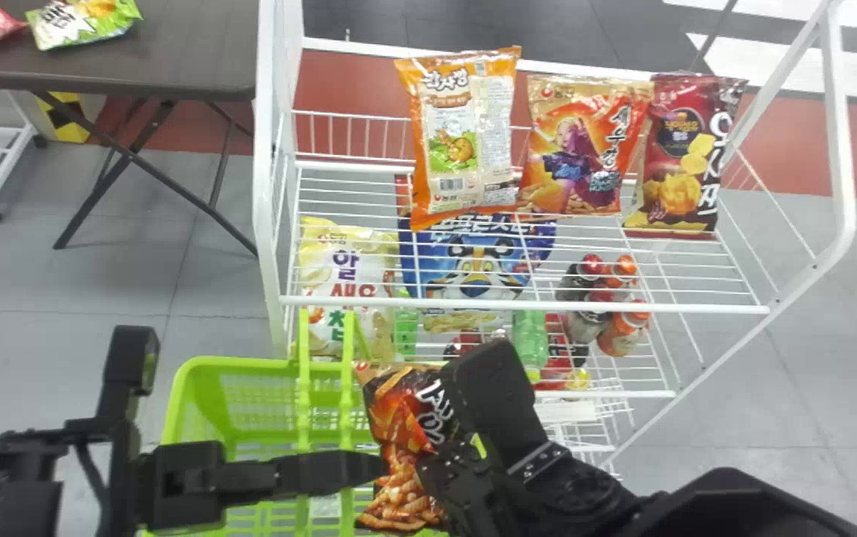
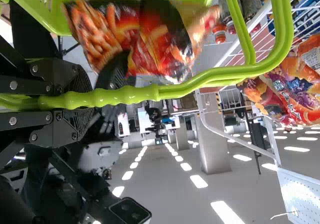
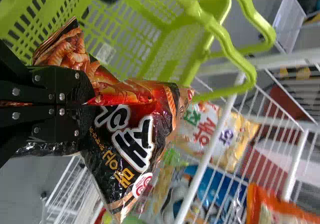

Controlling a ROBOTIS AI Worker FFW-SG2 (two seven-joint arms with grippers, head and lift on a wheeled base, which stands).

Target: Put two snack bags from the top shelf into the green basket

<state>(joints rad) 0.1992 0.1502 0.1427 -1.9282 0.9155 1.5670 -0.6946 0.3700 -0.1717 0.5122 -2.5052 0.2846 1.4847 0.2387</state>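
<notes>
Left gripper [image 1: 374, 470], right gripper [image 1: 428, 468] clamped

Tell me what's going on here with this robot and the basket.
The robot's left gripper holds the green basket by its handles. Its right gripper has a dark snack bag pinched at the basket, not yet released. Three more bags are on the white rack's top shelf.
</notes>
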